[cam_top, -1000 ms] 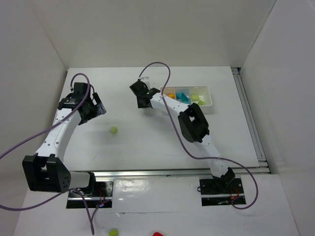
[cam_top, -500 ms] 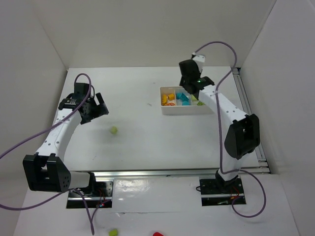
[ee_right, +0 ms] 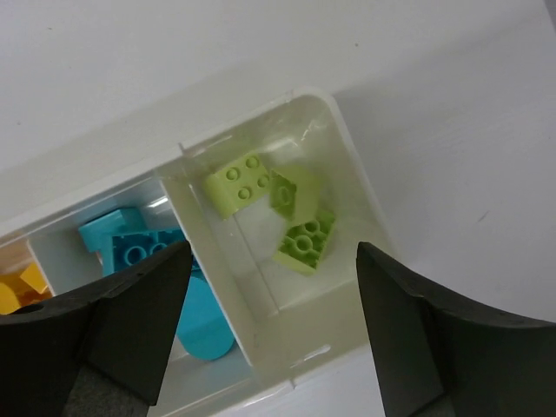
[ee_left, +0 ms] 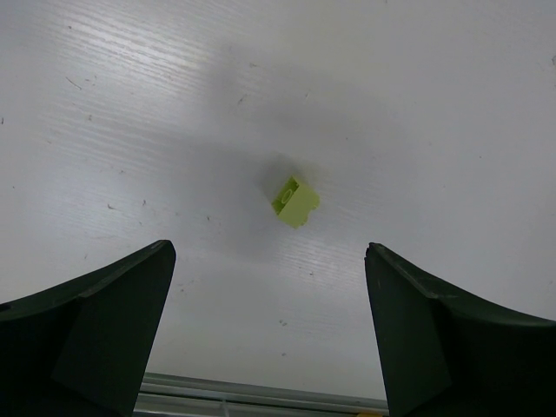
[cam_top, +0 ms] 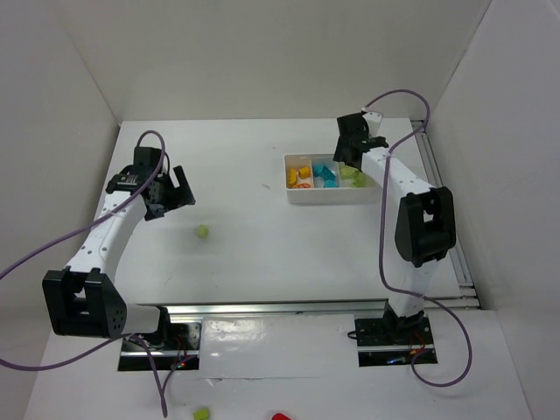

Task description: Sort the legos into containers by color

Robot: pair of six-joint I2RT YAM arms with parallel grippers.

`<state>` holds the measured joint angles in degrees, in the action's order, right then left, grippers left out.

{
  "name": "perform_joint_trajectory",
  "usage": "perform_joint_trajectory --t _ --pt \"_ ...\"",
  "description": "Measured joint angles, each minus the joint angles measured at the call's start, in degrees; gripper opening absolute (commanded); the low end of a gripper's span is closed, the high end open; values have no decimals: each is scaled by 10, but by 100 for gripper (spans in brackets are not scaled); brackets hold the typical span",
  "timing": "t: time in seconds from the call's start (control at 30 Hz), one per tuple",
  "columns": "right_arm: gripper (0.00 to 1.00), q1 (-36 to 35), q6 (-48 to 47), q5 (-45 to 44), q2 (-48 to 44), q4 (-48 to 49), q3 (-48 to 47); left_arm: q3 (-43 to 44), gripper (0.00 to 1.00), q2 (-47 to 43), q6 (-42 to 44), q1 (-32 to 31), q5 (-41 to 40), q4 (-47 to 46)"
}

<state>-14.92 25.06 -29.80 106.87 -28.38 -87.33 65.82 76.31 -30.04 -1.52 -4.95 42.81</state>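
Orange bricks are mostly cut off at the left edge.

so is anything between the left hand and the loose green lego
Nothing visible. The green lego lies alone on the bare table, and the left hand is open and pointed at it, with only empty space between.

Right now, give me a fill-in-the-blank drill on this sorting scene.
The loose lego on the table is ___. The legos in the middle compartment of the tray are ___. The green legos in the compartment under the right gripper number ___. That gripper holds ___.
Missing words: green; blue; three; nothing.
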Motion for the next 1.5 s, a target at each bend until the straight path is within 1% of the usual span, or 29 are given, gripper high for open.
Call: perform_joint_trajectory --t 0.03,0.07,0.13,0.2,0.27,0.3,0.33,0.37,0.5,0.57,0.7,0.8,0.93,1.07,1.2,1.23,1.3,1.33,1.43,1.47,1.5 --pt "84 -2 -1 0 0 0 -1 0 100 0 0 0 0 0" --pt "80 -8 -3 -6 0 1 -5 1 100 0 0 0 -2 0" --pt "79 -23 -7 -16 -2 1 -9 2 100 0 0 0 -6 2" --pt "79 -50 -16 -13 -9 1 -9 8 100 0 0 0 -11 9" --pt "81 -89 -29 4 -20 8 -8 21 100 0 0 0 -18 16" --pt "84 -115 -38 25 -27 15 -5 30 100 0 0 2 -22 20" --pt "89 -146 -45 45 -34 23 -3 39 100 0 -1 3 -25 23" --pt "92 -180 -56 70 -38 31 -3 49 100 0 -2 7 -27 25" --pt "95 -307 -85 158 -30 70 -1 103 100 10 -19 32 -36 51" --pt "95 -367 -95 198 -12 91 -1 141 100 28 -33 58 -39 70" --pt "95 -429 -115 247 35 133 -2 180 100 52 -50 113 -33 92" --pt "95 -459 -144 264 89 151 -21 182 100 54 -63 141 -23 107" --pt "97 -470 -176 271 171 159 -83 182 100 54 -65 148 -7 116" --pt "91 -465 -197 268 241 159 -150 168 100 52 -64 151 -1 116" --pt "88 -462 -212 257 298 156 -214 155 100 52 -64 158 4 117" --pt "82 -460 -214 255 311 155 -229 155 100 52 -64 159 5 117" --pt "75 -457 -220 249 332 155 -254 155 100 51 -64 160 5 116" --pt "65 -456 -221 246 338 155 -260 155 100 50 -64 161 5 116" --pt "52 -456 -226 237 342 154 -266 155 100 49 -64 161 6 116" --pt "49 -456 -227 233 342 154 -267 155 100 49 -64 161 6 116" --pt "49 -456 -227 230 342 154 -267 155 100 49 -64 161 7 116"
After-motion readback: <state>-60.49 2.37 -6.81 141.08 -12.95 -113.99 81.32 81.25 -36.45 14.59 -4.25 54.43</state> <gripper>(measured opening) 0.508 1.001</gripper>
